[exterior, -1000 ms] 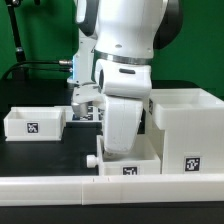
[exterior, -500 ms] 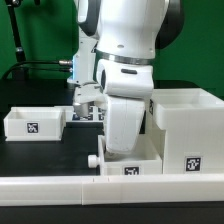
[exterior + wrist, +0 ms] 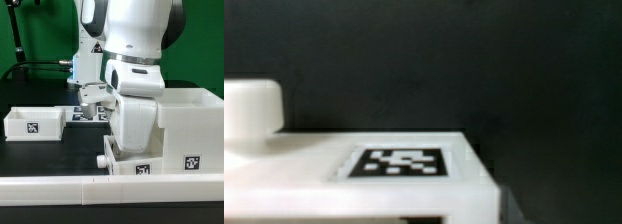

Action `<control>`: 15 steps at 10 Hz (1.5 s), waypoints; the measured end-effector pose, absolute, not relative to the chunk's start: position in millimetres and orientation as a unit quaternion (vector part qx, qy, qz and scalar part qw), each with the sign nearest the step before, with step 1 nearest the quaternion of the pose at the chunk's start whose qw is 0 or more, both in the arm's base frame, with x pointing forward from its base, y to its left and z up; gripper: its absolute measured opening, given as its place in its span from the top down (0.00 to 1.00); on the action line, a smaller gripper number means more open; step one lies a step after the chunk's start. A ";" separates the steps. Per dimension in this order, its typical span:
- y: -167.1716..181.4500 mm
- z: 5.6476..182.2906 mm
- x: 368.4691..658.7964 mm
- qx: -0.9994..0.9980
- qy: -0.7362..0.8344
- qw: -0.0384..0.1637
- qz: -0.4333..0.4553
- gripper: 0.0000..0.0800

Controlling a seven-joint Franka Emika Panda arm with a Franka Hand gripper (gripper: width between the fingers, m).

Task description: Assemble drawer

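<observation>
The drawer set is white plastic with square tags. A small tray (image 3: 132, 162) with a side knob (image 3: 108, 157) sits under my gripper (image 3: 134, 146), just beside the big boxy housing (image 3: 188, 128) at the exterior view's right. My fingers are hidden by the hand, which reaches down into this tray. The tray follows the hand, so the gripper is shut on it. The wrist view shows the same tray's tagged wall (image 3: 402, 162) and knob (image 3: 251, 105) close up. A second small tray (image 3: 35, 122) stands at the exterior view's left.
A long low white rail (image 3: 60, 188) runs along the front edge of the black table. The marker board (image 3: 76, 115) lies behind, between the left tray and the arm. A green wall and a dark cable are at the back.
The arm and the held tray have shifted toward the exterior view's right, closer to the housing. The left tray has not moved, but the housing has turned slightly.
</observation>
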State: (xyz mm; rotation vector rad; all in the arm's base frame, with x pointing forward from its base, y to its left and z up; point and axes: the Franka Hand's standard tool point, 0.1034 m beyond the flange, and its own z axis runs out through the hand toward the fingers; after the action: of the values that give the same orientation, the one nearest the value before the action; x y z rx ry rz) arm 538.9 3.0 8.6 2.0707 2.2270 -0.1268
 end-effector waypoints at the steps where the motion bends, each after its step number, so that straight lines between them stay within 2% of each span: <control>1: 1.8 8.6 539.0 0.680 0.730 0.049 -0.041 0.94; 11: 4.0 9.5 540.6 0.706 0.705 0.049 -0.045 0.94; 12: 4.1 9.7 540.6 0.706 0.705 0.049 -0.045 0.68; 13: 3.2 16.1 540.7 0.707 0.704 0.048 -0.052 0.68; 14: 3.9 26.8 543.0 0.707 0.703 0.048 -0.055 0.51; 15: 4.3 37.7 547.1 0.707 0.703 0.050 -0.058 0.27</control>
State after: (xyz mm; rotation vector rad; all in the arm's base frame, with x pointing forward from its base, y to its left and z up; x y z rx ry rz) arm 547.1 4.3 37.7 2.1544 2.1407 -0.1771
